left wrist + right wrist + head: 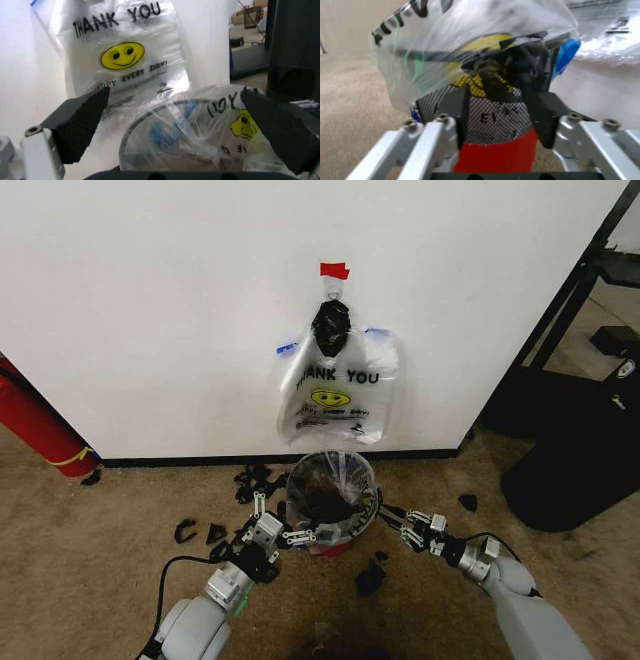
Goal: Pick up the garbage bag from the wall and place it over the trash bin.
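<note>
The garbage bag (345, 470) lies draped over the mouth of the trash bin (335, 548), which stands on the carpet just in front of the wall (150, 300). My left gripper (292, 535) is at the bin's left rim. Its black pads (80, 123) stand wide open, with the bag's film (200, 127) and the rim between them but untouched. My right gripper (397, 526) is at the bin's right rim. Its fingers (460, 112) stand partly open by the film of the bag (470, 33), above the bin's mesh and red base (500, 153).
A bunch of like bags (338, 385) hangs on the wall under a black knot and red tape (335, 270), right behind the bin. Black scraps (250, 480) litter the carpet. A red cylinder (35, 425) leans at the left, and a large black object (580, 450) stands at the right.
</note>
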Controlling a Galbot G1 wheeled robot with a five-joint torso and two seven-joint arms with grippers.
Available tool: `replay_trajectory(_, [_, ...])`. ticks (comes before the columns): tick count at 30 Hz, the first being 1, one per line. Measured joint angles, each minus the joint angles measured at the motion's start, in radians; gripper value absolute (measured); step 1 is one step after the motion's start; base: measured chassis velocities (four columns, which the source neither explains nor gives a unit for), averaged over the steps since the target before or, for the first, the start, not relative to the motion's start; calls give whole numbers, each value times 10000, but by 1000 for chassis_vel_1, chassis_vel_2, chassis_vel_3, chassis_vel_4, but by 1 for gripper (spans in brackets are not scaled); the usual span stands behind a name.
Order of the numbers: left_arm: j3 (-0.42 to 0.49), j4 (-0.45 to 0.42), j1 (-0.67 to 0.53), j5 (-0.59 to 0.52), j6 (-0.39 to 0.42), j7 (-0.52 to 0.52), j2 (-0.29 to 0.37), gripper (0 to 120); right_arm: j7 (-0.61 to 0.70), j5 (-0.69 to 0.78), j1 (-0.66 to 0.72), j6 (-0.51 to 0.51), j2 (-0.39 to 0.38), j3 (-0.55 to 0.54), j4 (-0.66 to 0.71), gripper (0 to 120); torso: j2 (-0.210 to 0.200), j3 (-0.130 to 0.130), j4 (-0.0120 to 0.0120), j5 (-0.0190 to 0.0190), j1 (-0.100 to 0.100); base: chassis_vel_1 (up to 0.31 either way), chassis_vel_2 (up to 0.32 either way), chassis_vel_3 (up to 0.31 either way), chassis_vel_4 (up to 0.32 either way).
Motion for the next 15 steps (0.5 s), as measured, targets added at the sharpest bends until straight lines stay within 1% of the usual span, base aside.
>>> replay_trajectory(3, [-3, -3, -6, 0, -2, -1, 15, 100, 386, -39, 35, 109, 43, -99, 6, 53, 0, 0, -1, -1, 0, 0, 0, 0, 0])
replay_trajectory(4, [-3, -3, -6, 0, -2, -1, 15, 100, 386, -39, 35, 109, 43, -99, 6, 53, 0, 0, -1, -1, 0, 0, 0, 0, 0])
replay_trajectory(6, [-2, 10, -28, 0, -9, -4, 19, 100, 623, 20, 68, 127, 103, -196, 6, 64, 0, 0, 0, 0, 0, 0, 0, 0, 0])
replay_trajectory(8, [4, 18, -42, -2, -13, -5, 34, 100, 682, 34, 93, 129, 142, -228, 6, 70, 0, 0, 0, -1, 0, 0, 0, 0, 0])
replay_trajectory(10, [14, 37, -74, -19, -16, -6, 64, 100, 750, 52, 136, 129, 182, -268, 0, 80, 0, 0, 0, 0, 0, 0, 0, 0, 0])
replay_trajectory(12, [16, 55, -92, -29, -17, -6, 80, 100, 762, 58, 155, 129, 187, -274, -11, 80, 0, 0, 0, -1, 0, 0, 0, 0, 0])
replay_trajectory(13, [17, 60, -99, -33, -18, -7, 85, 100, 767, 62, 162, 129, 189, -276, -17, 78, 0, 0, 0, -1, 0, 0, 0, 0, 0])
replay_trajectory(15, [28, 94, -140, -54, -23, -9, 106, 100, 787, 74, 207, 127, 193, -279, -70, 68, 0, 0, -1, -1, 0, 0, 0, 0, 0])
